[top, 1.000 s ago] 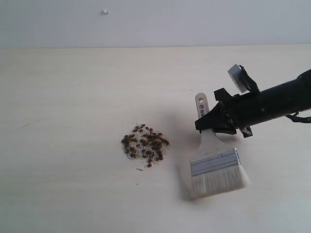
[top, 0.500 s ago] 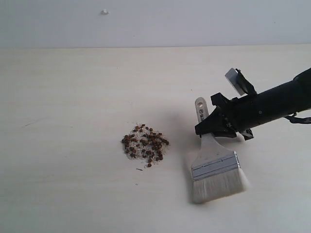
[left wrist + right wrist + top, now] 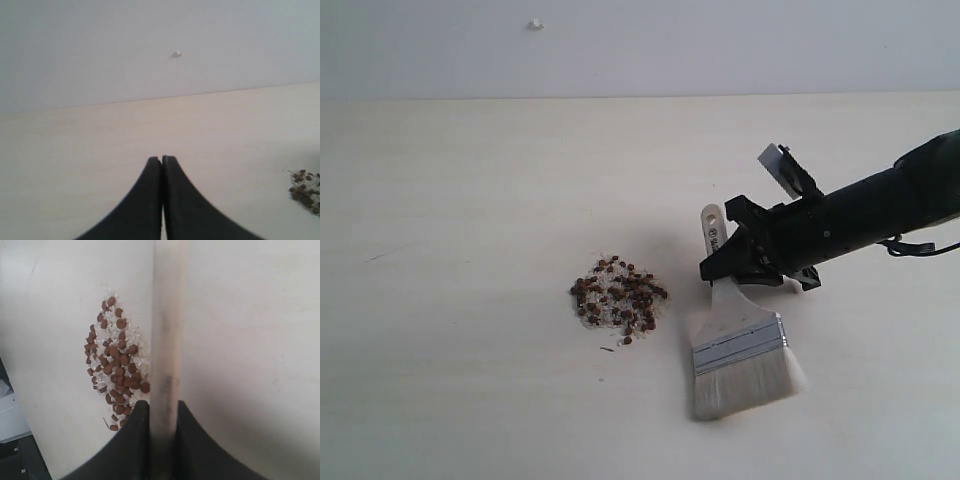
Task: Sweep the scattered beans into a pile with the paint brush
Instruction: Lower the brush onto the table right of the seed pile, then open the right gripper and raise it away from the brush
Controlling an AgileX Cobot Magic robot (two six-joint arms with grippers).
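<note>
The reddish-brown beans (image 3: 618, 300) lie in a tight pile mixed with whitish grains at the middle of the pale table. My right gripper (image 3: 722, 268) is shut on the paint brush (image 3: 740, 345) by its wooden handle. The off-white bristles splay on the table just right of the pile, a small gap away. In the right wrist view the brush handle (image 3: 169, 330) runs up between the black fingers (image 3: 136, 432), with the beans (image 3: 116, 365) beside it. My left gripper (image 3: 162, 159) is shut and empty, well above bare table, and a few beans (image 3: 304, 189) show at the frame's edge.
The table (image 3: 470, 200) is a plain pale wooden surface ending at a grey-white wall (image 3: 640, 40). A small white mark (image 3: 534, 23) sits on that wall. The black right arm (image 3: 880, 205) slants in from the right edge.
My right gripper has carried the brush leftward, toward the bean pile. The bristles now rest closer to the beans. The pile and the left gripper have not changed.
</note>
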